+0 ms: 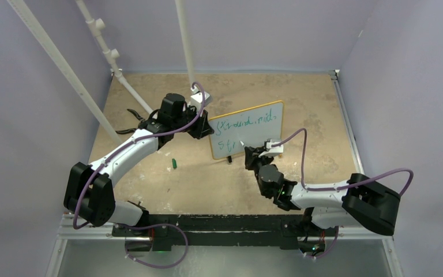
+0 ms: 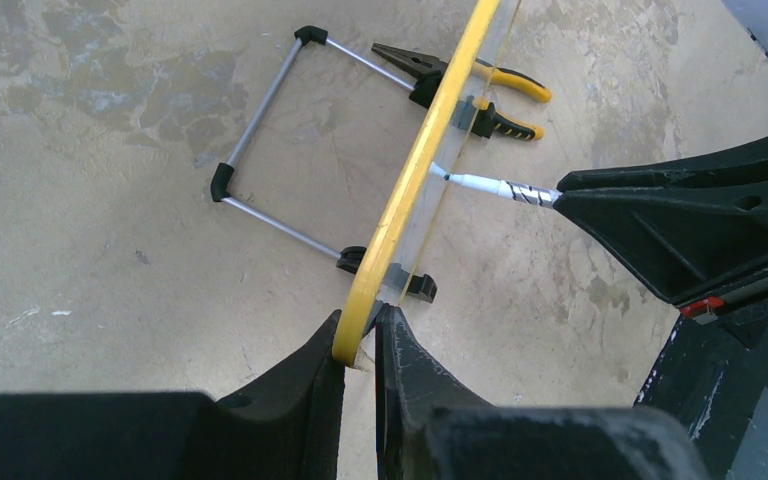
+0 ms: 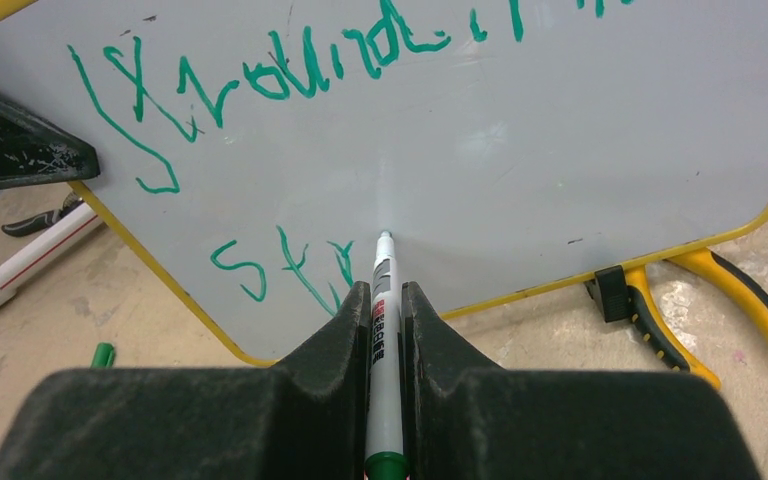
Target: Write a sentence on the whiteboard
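Observation:
The whiteboard (image 1: 248, 130) with a thin yellow frame stands upright mid-table; it also shows in the right wrist view (image 3: 520, 150) and edge-on in the left wrist view (image 2: 415, 170). The sentence (image 3: 290, 75) in green runs along the top line, with a few letters (image 3: 280, 265) on a second line. My left gripper (image 2: 362, 335) is shut on the board's left frame edge (image 1: 207, 128). My right gripper (image 3: 385, 300) is shut on a white marker (image 3: 383, 330) with a green end; its tip (image 3: 384, 238) touches the board just right of the second-line letters.
Yellow-handled pliers (image 3: 710, 300) lie behind the board, also in the left wrist view (image 2: 470, 85). A green marker cap (image 1: 173, 164) lies left of the board. White pipes (image 1: 109, 57) rise at back left. The board's wire stand (image 2: 270, 150) rests on the table.

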`<state>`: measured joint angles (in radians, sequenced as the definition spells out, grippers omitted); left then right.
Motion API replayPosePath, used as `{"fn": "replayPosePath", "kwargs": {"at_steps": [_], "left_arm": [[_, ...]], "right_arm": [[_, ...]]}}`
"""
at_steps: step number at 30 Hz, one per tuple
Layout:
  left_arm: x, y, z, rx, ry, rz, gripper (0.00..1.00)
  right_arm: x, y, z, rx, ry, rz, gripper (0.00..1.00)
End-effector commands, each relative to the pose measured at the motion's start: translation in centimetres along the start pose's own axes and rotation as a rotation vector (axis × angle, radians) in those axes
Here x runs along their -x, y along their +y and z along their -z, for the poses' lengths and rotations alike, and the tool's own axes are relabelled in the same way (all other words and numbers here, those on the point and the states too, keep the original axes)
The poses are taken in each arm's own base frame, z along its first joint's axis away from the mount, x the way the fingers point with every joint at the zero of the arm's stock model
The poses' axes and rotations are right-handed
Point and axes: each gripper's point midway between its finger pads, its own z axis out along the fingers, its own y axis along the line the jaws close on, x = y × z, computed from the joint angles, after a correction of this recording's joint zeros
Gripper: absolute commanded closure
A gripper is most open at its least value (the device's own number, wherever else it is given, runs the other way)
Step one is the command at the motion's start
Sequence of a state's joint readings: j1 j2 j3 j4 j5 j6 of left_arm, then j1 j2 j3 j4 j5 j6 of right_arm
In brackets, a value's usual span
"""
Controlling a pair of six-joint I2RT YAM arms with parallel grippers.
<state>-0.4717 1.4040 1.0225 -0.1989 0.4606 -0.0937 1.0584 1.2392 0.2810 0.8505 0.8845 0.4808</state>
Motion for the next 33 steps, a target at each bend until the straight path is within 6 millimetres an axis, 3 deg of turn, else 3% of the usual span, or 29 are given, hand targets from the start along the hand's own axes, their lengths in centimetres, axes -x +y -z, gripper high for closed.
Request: {"fn": "replayPosePath", "kwargs": {"at_steps": [1, 6, 13, 21, 27, 33], "left_arm": [[-0.4, 1.4, 0.0, 0.063, 0.015, -0.002, 1.0], [-0.5, 1.5, 0.0, 0.064, 0.018, -0.002, 1.0], [-0.4, 1.4, 0.0, 0.064, 0.016, -0.005, 1.0], [-0.4, 1.5, 0.0, 0.065, 0.017, -0.004, 1.0], [-0.4, 1.5, 0.0, 0.065, 0.017, -0.004, 1.0], [-0.5, 1.5, 0.0, 0.065, 0.018, -0.004, 1.0]], "right_arm": [[0.7, 1.2, -0.5, 0.042, -0.021, -0.009, 1.0], [-0.1, 1.3, -0.7, 0.04, 0.008, -0.007, 1.0], [-1.4, -0.1, -0.3, -0.015, 0.048, -0.017, 1.0], [0.1, -0.6, -0.2, -0.042, 0.002, -0.025, 1.0], [1.7, 0.0, -0.4, -0.024, -0.047, -0.018, 1.0], [2.1, 1.1, -0.7, 0.011, -0.057, -0.014, 1.0]]}}
